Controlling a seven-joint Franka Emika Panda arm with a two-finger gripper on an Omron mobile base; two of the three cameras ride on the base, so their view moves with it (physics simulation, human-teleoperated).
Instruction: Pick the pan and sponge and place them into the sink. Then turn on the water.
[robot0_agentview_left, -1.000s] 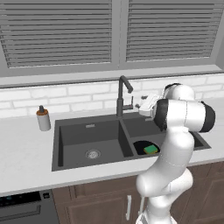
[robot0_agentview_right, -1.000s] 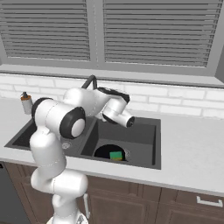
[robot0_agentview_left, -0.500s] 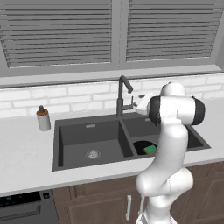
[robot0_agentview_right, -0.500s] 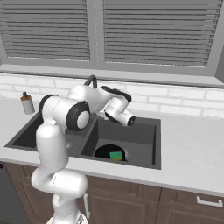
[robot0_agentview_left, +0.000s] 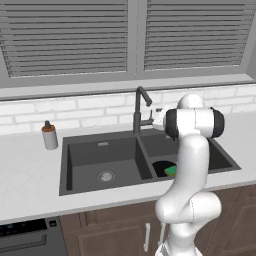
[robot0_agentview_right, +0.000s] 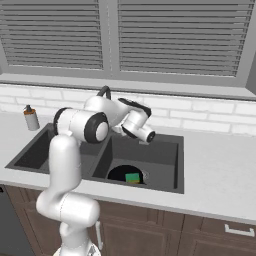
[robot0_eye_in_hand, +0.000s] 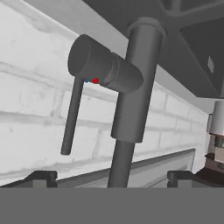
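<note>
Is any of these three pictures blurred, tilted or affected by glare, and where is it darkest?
Left base view: sharp, even light, no glare; darkest inside the sink. Right base view: equally sharp, the pan nearly merging with the dark basin. Hand view: rolled, so the faucet appears tilted, close and soft-edged.

Faucet (robot0_eye_in_hand: 131, 87) close up, view rolled so its stem runs top to bottom. Side valve body (robot0_eye_in_hand: 103, 70) sticks out left with red/blue mark; thin lever handle (robot0_eye_in_hand: 72, 116) hangs from it. White brick wall (robot0_eye_in_hand: 30, 109) behind. Fingers (robot0_eye_in_hand: 41, 177) spread wide, one either side of the stem.
</note>
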